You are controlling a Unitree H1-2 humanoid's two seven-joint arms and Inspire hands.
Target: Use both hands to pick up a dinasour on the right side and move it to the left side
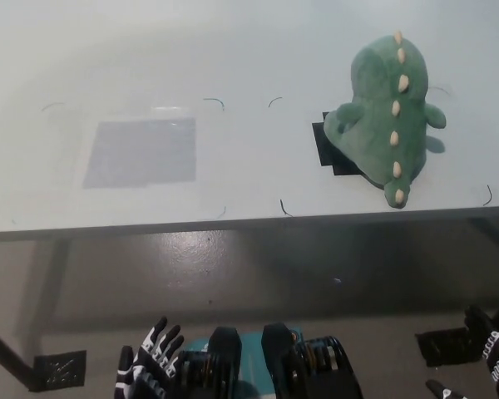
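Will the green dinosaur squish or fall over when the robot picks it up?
The green plush dinosaur with cream spikes looks soft and stuffed, so it will probably squish and feel light. Its rounded body may sag or tip if squeezed from one side only. The fuzzy fabric likely isn't slippery.

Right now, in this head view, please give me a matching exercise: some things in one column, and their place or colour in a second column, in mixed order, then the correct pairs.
Column one:
1. dinosaur
2. grey square
3. left hand
4. black patch

Column two:
A. low at the picture's lower left, below the table edge
B. green with cream spikes, on the table's right side
C. partly hidden under the plush toy
D. flat on the table's left side

Pairs: 1-B, 2-D, 3-A, 4-C
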